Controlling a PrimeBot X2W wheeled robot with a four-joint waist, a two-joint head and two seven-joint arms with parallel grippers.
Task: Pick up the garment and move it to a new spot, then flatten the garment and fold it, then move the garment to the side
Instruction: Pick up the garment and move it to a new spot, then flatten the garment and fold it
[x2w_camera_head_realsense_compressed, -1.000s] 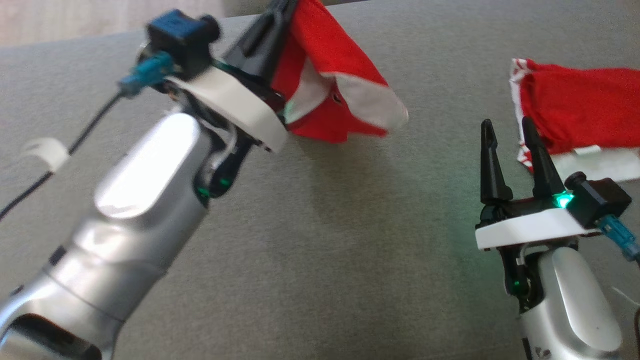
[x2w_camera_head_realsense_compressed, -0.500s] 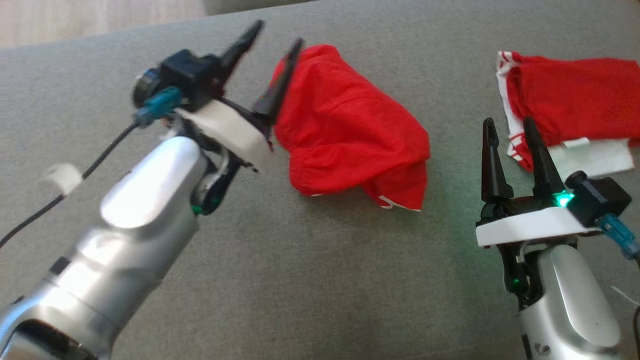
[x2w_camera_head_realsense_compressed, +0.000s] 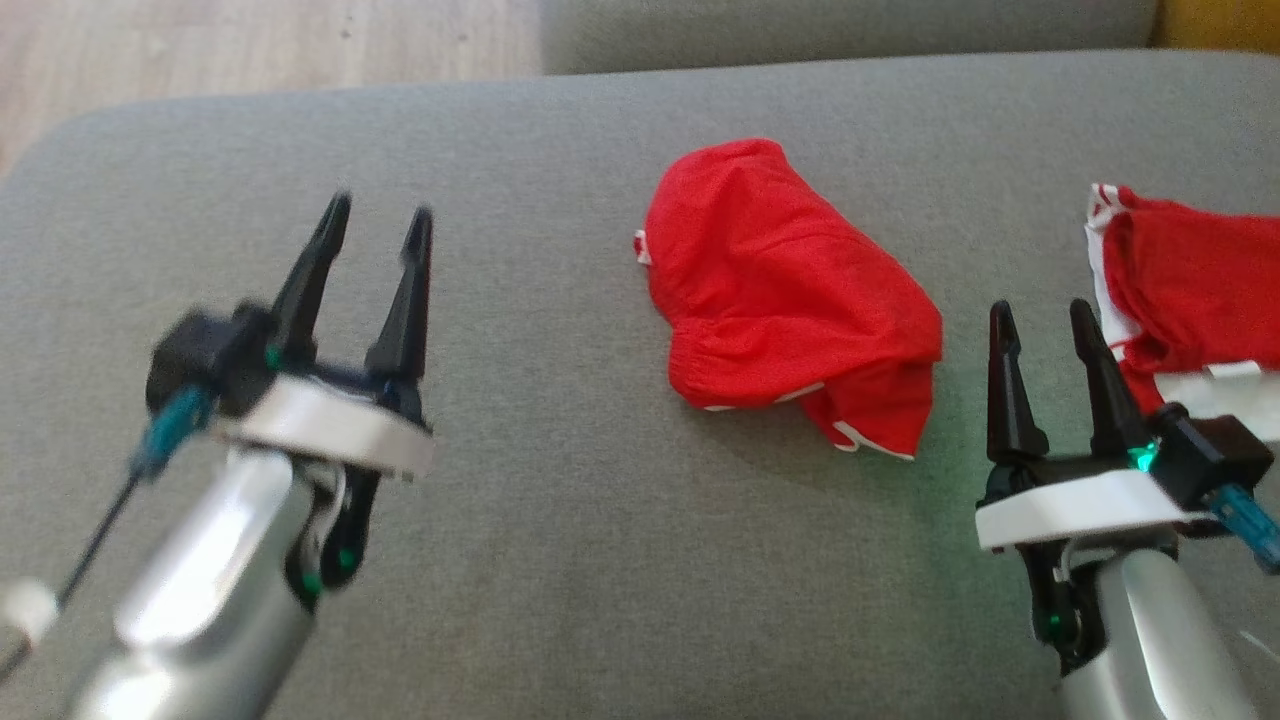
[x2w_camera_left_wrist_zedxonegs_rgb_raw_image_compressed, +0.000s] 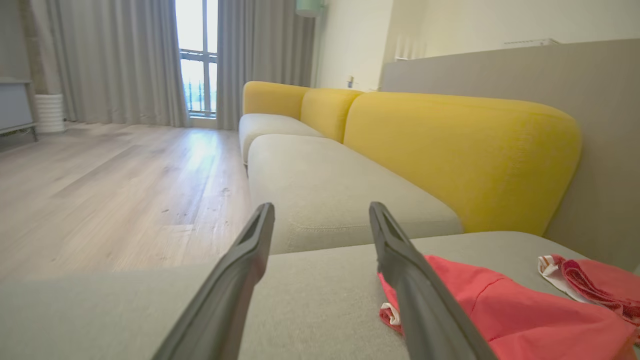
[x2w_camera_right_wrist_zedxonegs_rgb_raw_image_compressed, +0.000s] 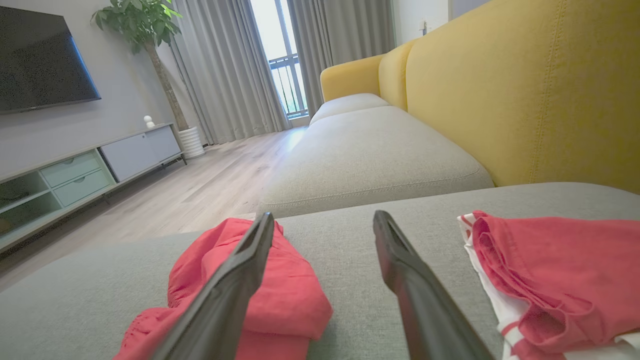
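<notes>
The garment (x2w_camera_head_realsense_compressed: 790, 290), red mesh cloth with white trim, lies crumpled in a heap on the grey cushion (x2w_camera_head_realsense_compressed: 560, 560), touched by neither gripper. My left gripper (x2w_camera_head_realsense_compressed: 378, 215) stands open and empty well to its left. From the left wrist, the garment (x2w_camera_left_wrist_zedxonegs_rgb_raw_image_compressed: 515, 315) sits behind and right of the right finger of that gripper (x2w_camera_left_wrist_zedxonegs_rgb_raw_image_compressed: 320, 215). My right gripper (x2w_camera_head_realsense_compressed: 1040, 315) is open and empty just right of the heap's lower corner. In the right wrist view the garment (x2w_camera_right_wrist_zedxonegs_rgb_raw_image_compressed: 295, 285) lies partly behind the left finger of this gripper (x2w_camera_right_wrist_zedxonegs_rgb_raw_image_compressed: 324, 220).
A second red garment with white edging (x2w_camera_head_realsense_compressed: 1190, 290) lies at the right, close to my right gripper; it also shows as a red and white cloth (x2w_camera_left_wrist_zedxonegs_rgb_raw_image_compressed: 595, 280) (x2w_camera_right_wrist_zedxonegs_rgb_raw_image_compressed: 560, 270). Beyond are another grey cushion (x2w_camera_head_realsense_compressed: 850, 30), a yellow backrest (x2w_camera_left_wrist_zedxonegs_rgb_raw_image_compressed: 450, 150) and wooden floor (x2w_camera_head_realsense_compressed: 250, 45) at far left.
My left gripper opened and let go of the garment, which dropped into a heap on the cushion. The left arm then drew back to the left. The camera also shifted.
</notes>
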